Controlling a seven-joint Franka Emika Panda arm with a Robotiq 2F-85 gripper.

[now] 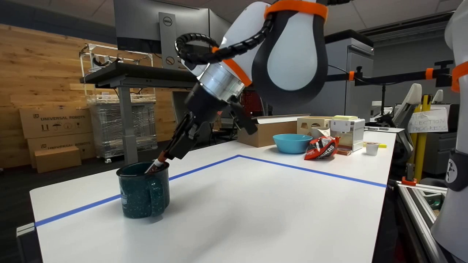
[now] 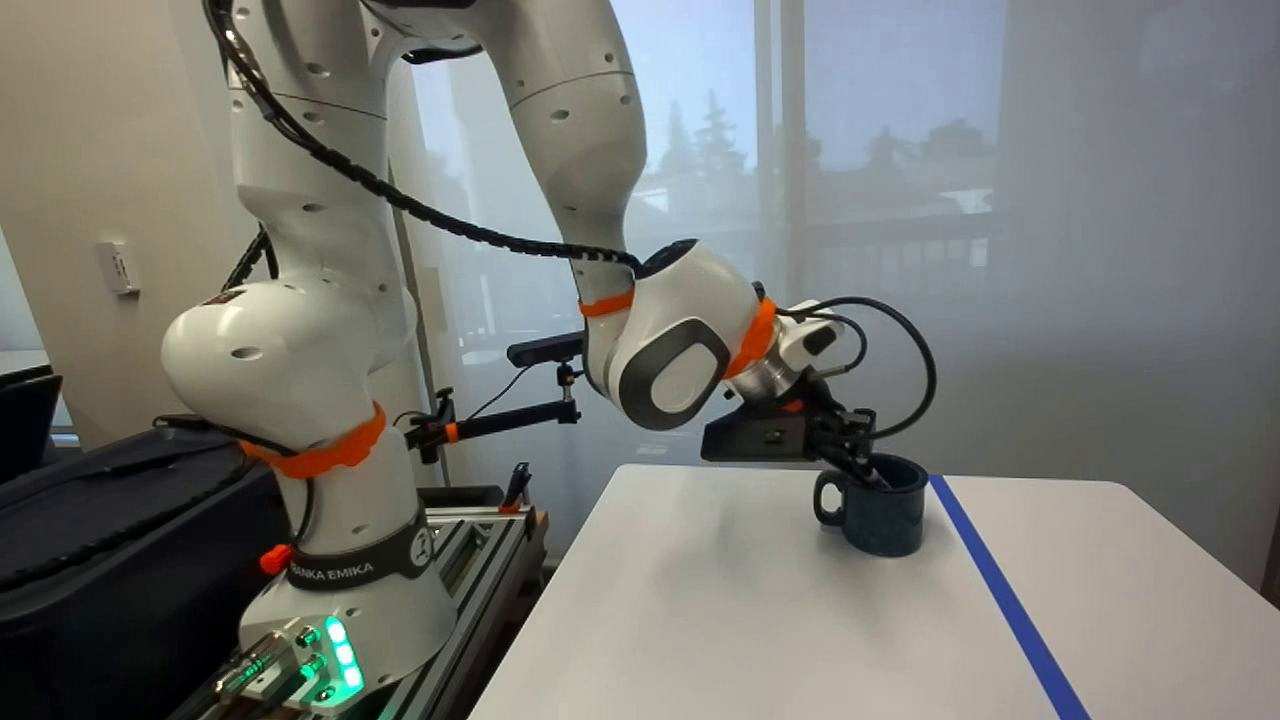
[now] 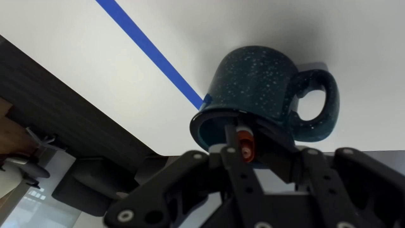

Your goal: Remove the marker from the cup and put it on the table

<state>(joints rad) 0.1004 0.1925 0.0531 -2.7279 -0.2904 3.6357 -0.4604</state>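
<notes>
Between pincer (image 3: 246,130) fingers (image 3: 232,138), marker (image 3: 246,144), tilted in cup (image 3: 254,80)

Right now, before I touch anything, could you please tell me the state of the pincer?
Pincer: closed, holding the marker, whose lower part is inside the cup.

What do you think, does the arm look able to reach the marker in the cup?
Probably yes. The marker pokes out above the rim of the cup, its red end between the jaws of the pincer, and nothing visible blocks it.
</notes>
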